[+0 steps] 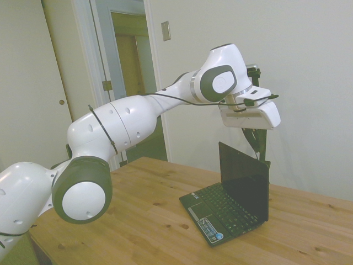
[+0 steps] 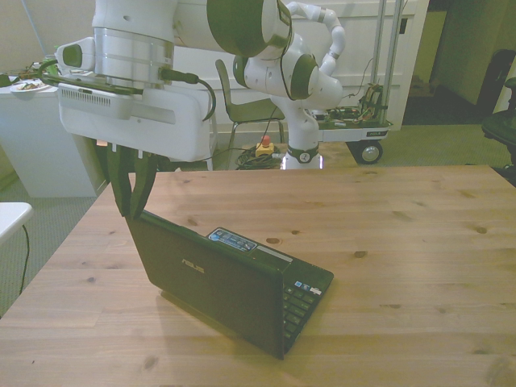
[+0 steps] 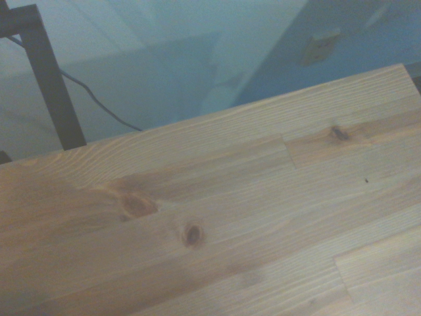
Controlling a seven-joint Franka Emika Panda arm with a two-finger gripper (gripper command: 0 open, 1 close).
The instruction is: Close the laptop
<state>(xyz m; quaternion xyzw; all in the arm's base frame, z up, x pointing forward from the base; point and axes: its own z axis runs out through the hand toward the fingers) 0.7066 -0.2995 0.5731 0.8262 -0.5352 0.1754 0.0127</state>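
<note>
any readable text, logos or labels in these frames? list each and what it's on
"ASUS": pale logo on the back of the laptop lid, front view; faint but legible.
Blue stickers on the palm rest: print too small to read.
Sticker strip on the palm rest in the front view: too blurred to read.
Wrist view: bare wooden table, no text.
Gripper: no readable marking.

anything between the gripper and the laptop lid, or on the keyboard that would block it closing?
Nothing visible. In the front view the gripper sits right at the lid's top corner, with no object between them. The side view shows the keyboard bare, so the lid's path down looks free. The wrist view shows only table.
</note>
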